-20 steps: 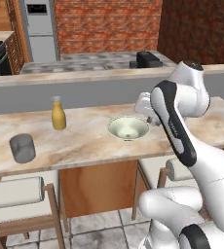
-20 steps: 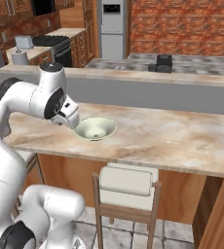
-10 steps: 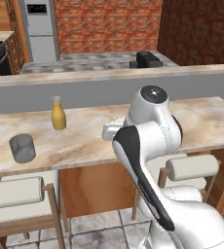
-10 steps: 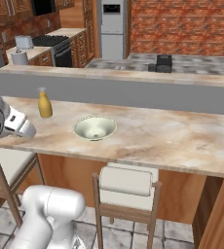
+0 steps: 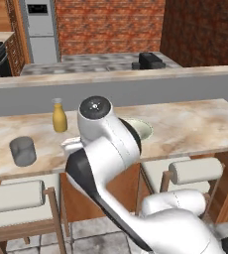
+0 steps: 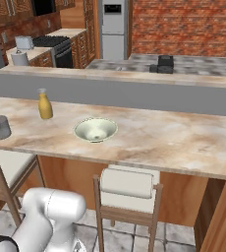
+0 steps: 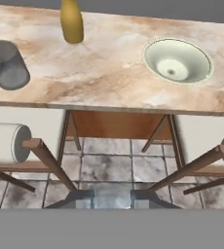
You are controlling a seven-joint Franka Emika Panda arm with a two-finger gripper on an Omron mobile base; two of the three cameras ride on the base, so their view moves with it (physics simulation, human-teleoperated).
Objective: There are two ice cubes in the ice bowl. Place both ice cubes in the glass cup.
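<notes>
In the hand view my gripper [image 7: 112, 199] is shut on a small translucent ice cube [image 7: 112, 196], held between the two dark fingertips [image 7: 81, 199]. The hand hangs in front of the counter's near edge, above the tiled floor between two stools. The ice bowl [image 7: 199, 57] sits on the counter up and to the right, with a small greyish spot at its bottom that is too small to identify. The glass cup [image 7: 7, 65] stands on the counter at the far left. From the base, the bowl [image 5: 144, 130] is half hidden behind my arm and the cup [image 5: 23, 151] stands to its left.
A yellow bottle [image 7: 71, 22] with a white cap stands on the counter behind and between cup and bowl, also the bottle [image 6: 45, 105]. Stools [image 7: 4, 143] with white cushions stand under the counter's front edge. A raised ledge [image 5: 136, 74] runs behind the counter.
My arm has swung left, away from the bowl and out over the counter's front edge toward the cup's side. The jaws stayed shut throughout.
</notes>
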